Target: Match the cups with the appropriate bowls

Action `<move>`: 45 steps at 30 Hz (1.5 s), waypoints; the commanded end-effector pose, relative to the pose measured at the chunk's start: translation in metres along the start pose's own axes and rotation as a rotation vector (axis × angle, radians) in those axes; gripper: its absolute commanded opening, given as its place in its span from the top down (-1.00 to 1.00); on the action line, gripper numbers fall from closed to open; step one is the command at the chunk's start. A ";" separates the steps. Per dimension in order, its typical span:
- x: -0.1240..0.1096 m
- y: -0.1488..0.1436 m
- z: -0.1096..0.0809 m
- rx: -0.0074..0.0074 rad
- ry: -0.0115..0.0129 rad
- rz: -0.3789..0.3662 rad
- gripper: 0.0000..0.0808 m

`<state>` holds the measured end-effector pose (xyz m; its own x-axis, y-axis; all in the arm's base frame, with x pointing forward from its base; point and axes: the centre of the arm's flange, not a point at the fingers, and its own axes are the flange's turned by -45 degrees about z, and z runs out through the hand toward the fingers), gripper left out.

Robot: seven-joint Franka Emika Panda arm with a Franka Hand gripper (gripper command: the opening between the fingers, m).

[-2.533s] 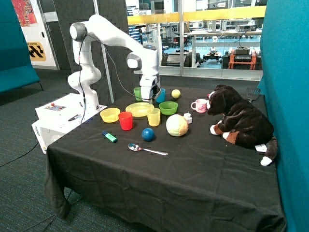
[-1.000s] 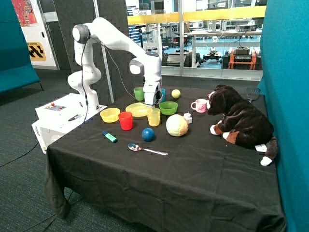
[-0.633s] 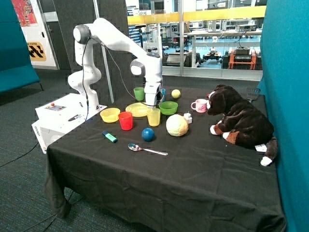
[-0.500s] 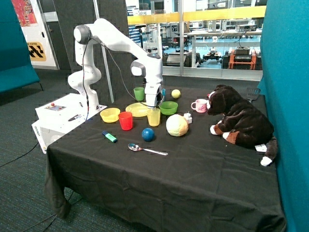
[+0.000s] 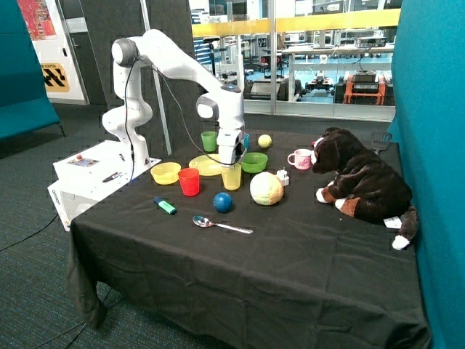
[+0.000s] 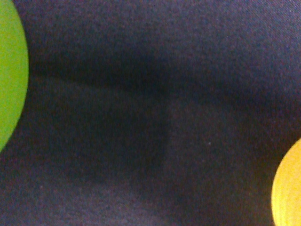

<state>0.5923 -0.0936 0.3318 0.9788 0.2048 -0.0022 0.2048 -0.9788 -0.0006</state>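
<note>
I cannot tell whether my jaws are apart or together; neither view shows them. My gripper [image 5: 229, 161] is down at the rim of the yellow cup [image 5: 231, 177], which stands on the black cloth [image 5: 290, 247] between the flat yellow-green plate [image 5: 205, 166] and the pale round ball [image 5: 267, 189]. In the wrist view I see only cloth, with a green edge [image 6: 10, 75] at one side and a yellow edge [image 6: 288, 188] at another.

As I judge it, no match is made yet. The yellow bowl [image 5: 166, 173] sits empty near the table edge, beyond the red cup [image 5: 189, 182]. The green bowl [image 5: 253, 162] is also empty, and the green cup [image 5: 209, 141] stands behind the plate.

My count: four cups, counting the blue cup [image 5: 245, 139] half hidden behind my wrist, and two bowls.
</note>
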 end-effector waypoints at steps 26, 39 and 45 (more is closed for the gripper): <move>-0.010 0.005 -0.017 -0.0006 0.0022 -0.004 1.00; -0.014 -0.011 -0.061 -0.0007 0.0022 -0.056 1.00; -0.030 -0.034 -0.084 -0.0007 0.0022 -0.094 1.00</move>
<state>0.5748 -0.0851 0.3883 0.9669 0.2552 -0.0014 0.2552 -0.9669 -0.0018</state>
